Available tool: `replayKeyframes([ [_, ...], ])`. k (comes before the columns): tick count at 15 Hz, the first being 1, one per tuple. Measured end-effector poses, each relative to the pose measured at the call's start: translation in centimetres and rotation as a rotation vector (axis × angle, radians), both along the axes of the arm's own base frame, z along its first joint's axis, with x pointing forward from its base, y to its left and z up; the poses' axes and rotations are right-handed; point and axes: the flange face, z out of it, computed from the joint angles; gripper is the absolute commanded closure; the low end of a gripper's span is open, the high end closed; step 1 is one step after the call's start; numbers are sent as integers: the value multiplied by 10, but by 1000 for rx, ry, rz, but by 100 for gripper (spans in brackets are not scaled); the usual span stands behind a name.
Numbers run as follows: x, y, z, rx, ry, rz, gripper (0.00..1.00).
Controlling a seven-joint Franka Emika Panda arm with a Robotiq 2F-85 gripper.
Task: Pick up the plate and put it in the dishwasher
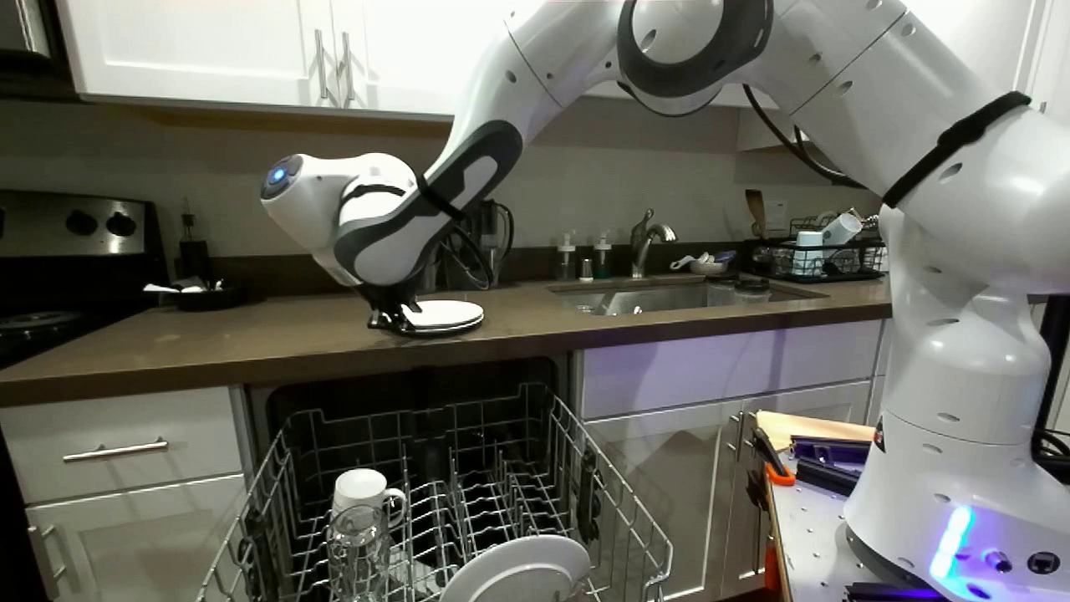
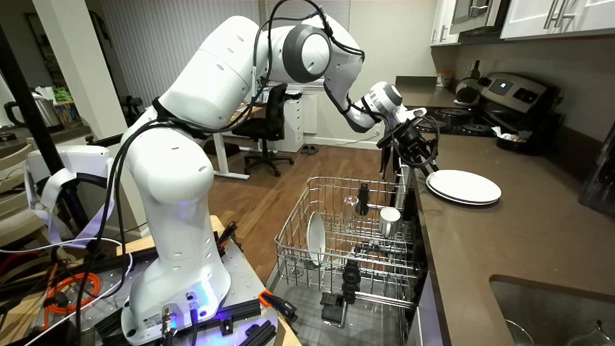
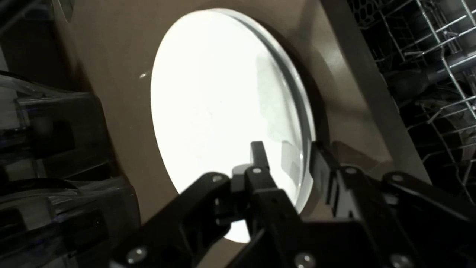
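Note:
The white plate (image 1: 447, 310) lies flat on top of another white plate on the brown counter, near the front edge, in both exterior views (image 2: 463, 185). It fills the middle of the wrist view (image 3: 219, 100). My gripper (image 3: 288, 149) is open at the plate's edge. One finger is above the plate's top face, the other is outside the rim, with a gap between. Contact cannot be told. In an exterior view, the gripper (image 1: 397, 318) is low by the counter. The dishwasher (image 1: 351, 389) is open below, its wire rack pulled out.
The rack holds a pale plate (image 1: 522, 568) standing upright, a white mug (image 1: 359, 487) and a clear glass (image 1: 358, 543). A dark bowl (image 1: 205, 296) and the stove (image 1: 75, 251) are along the counter. The faucet (image 1: 642, 242) and sink are at the opposite end.

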Motion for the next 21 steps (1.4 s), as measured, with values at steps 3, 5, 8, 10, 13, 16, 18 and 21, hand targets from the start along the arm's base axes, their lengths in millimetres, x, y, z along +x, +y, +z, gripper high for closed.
replayKeyframes([
  [3,2,0,3,0,-7,0,58],
  [5,3,0,5,0,-12,0,54],
  [8,3,0,6,0,-13,0,54],
  [10,3,0,6,1,-13,1,55],
  [13,3,0,6,1,-13,2,63],
  [16,3,0,5,1,-10,6,57],
  [18,3,0,4,2,-8,8,52],
  [21,3,-1,1,1,-4,12,50],
])
